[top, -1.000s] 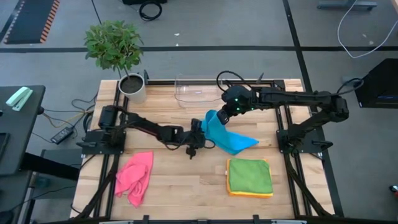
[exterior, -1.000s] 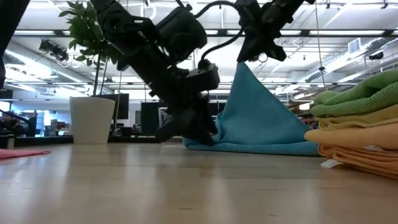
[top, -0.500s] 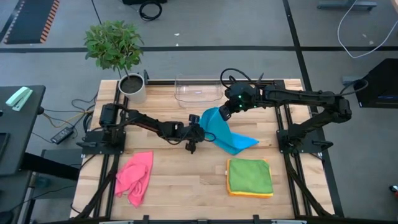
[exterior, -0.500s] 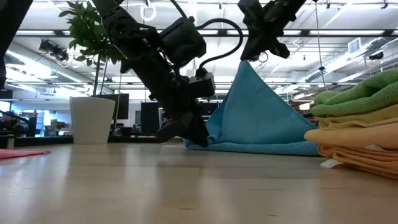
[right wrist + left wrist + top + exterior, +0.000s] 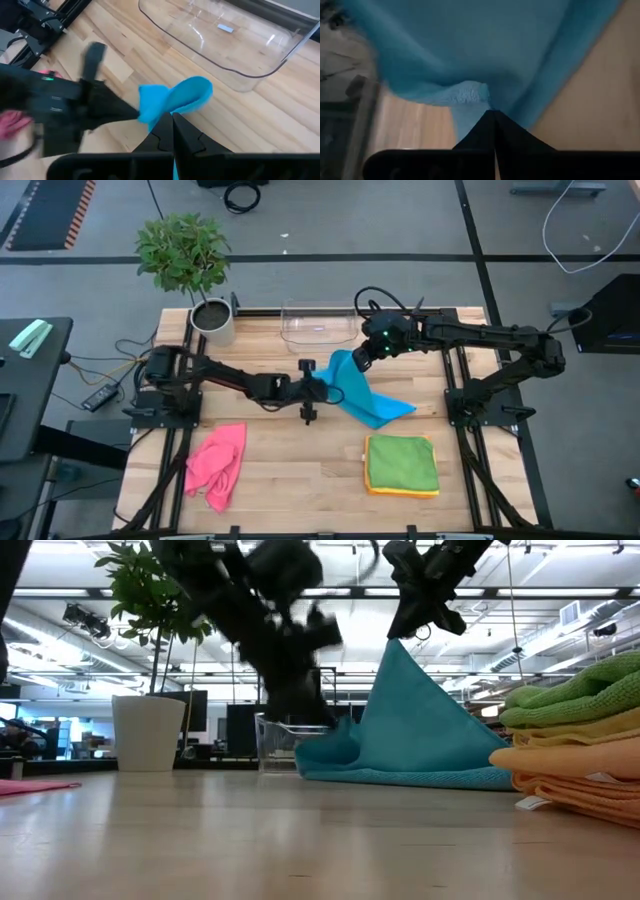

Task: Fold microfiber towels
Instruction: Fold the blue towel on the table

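A blue towel (image 5: 368, 402) stands like a tent at the table's middle, its lower edge on the wood. My right gripper (image 5: 358, 363) is shut on its raised peak. My left gripper (image 5: 325, 387) is shut on its left end. A pink towel (image 5: 218, 463) lies crumpled at the near left. A folded green towel (image 5: 402, 463) tops a stack of yellow and orange ones (image 5: 570, 780) at the near right. My left gripper pinches a bunched fold at the towel's left end (image 5: 470, 95) between its two fingers, coming from the table's left and slanting down. That end is raised off the table. My right gripper pinches the towel's topmost corner (image 5: 172, 100) from above, slanting down. The cloth hangs below it in a taut slope (image 5: 420, 710), and its bottom edge (image 5: 420, 778) lies on the table.
A clear plastic bin (image 5: 318, 328) stands at the table's far edge, just behind the blue towel. A white pot with a plant (image 5: 213, 320) is at the far left corner. Bare wood lies between the pink towel and the stack.
My left gripper has shut on the blue towel's left end and risen, rolling a little. That end has come up off the table, while the towel's peak and right part have stayed where they were.
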Motion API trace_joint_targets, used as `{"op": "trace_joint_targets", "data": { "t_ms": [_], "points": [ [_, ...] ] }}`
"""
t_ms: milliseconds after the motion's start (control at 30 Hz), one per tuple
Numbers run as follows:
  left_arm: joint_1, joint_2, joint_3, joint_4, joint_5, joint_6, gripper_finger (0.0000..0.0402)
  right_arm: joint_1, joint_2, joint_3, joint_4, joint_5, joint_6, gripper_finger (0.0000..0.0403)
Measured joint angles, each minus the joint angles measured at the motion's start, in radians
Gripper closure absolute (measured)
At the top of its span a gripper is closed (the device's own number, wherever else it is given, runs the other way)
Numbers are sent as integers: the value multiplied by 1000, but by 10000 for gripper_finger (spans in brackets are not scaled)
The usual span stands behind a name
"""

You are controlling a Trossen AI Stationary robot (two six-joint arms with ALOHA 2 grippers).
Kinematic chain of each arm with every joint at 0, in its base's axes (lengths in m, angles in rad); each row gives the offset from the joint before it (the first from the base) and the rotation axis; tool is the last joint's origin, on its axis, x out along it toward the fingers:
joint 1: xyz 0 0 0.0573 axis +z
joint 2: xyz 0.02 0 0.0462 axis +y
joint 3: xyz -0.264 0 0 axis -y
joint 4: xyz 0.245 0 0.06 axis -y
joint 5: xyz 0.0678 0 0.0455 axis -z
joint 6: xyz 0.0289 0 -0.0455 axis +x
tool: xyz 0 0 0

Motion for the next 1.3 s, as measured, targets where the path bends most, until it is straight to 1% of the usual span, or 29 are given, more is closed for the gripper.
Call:
{"op": "trace_joint_targets", "data": {
  "t_ms": [67, 167, 300, 367, 433, 500, 533, 633, 767, 833, 933, 1033, 1133, 1200, 1233, 1300],
  "points": [
    [-1, -46, 0, -7, 1, -70, 395, -3, 0, 0, 0, 1, -1, 402],
    [4, -79, 2, -30, 1, -189, 393, -6, 0, 0, 1, 1, -2, 402],
    [17, -77, 1, -67, 1, -356, 397, -6, 0, 0, 2, 1, -6, 402],
    [27, -58, 1, -75, 11, -422, 389, -5, 0, 0, 1, 1, -9, 402],
    [37, -37, -1, -88, 50, -455, 364, -5, 1, 0, 2, 1, -9, 402],
    [49, -9, 0, -57, 98, -486, 330, -5, 1, 0, 2, 1, -13, 402],
    [53, 3, 0, -54, 106, -506, 310, -5, 1, 0, 3, 1, -14, 402],
    [56, 44, 0, -38, 110, -541, 247, -5, 1, 0, 3, 0, -23, 402],
    [56, 71, 1, 12, 110, -541, 171, -5, 1, 0, 3, 0, -32, 402],
    [55, 82, 0, 34, 110, -541, 143, -6, 1, 0, 2, 1, -34, 402],
    [61, 90, 0, 53, 110, -536, 118, -10, 1, 0, 1, 0, -39, 402],
    [73, 103, 2, 72, 105, -493, 114, -11, 1, 0, 2, 0, -41, 402],
    [84, 104, -1, 61, 104, -462, 130, -13, 1, 0, 2, 0, -47, 402],
    [89, 102, 0, 66, 90, -460, 158, -13, 1, 0, 2, 0, -47, 402],
    [89, 98, 0, 54, 83, -459, 180, -13, 1, 0, 2, 0, -48, 402],
    [89, 83, 0, 48, 80, -463, 239, -13, 1, 0, 1, 0, -48, 402]
  ]
}}
